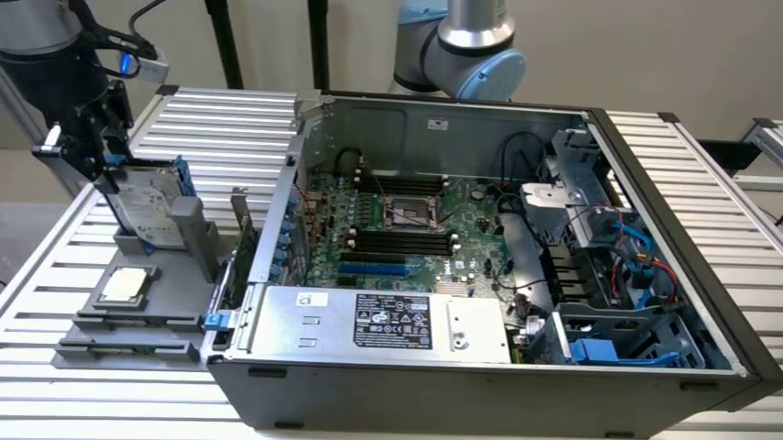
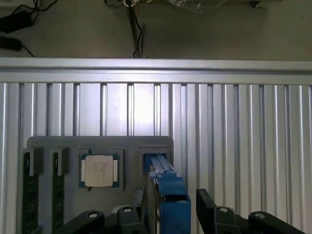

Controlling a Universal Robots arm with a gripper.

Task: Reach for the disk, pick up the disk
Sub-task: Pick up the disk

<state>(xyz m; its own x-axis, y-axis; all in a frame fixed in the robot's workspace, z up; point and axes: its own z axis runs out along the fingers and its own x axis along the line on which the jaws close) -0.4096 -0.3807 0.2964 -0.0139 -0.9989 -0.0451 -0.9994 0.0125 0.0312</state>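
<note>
At about ten o'clock in the exterior view, the gripper hung over the top edge of the disk, which stood upright on its edge in a slot of the grey holder. The disk's white label faced outward in the exterior view, and a blue rail ran along its side towards three o'clock. In the wrist view the disk appeared edge-on, blue rail uppermost, with one black finger set on either side of it. The jaws stood parted and straddled the disk. One finger lay just beside it, and a thin sliver of table showed between the rail and the other finger, so nothing was clamped. The disk sat fully in its slot. On the same holder, at about six o'clock from the disk in the exterior view, the small square chip lay flat in its own recess. Green memory sticks stood in slots beyond it. The holder rested on the slatted metal table. Towards three o'clock from the holder sat the open computer case, lying on its side. Its motherboard was exposed, and a silver box with a black label lay along the case's six o'clock edge. A second arm rose behind the case at twelve o'clock.
</note>
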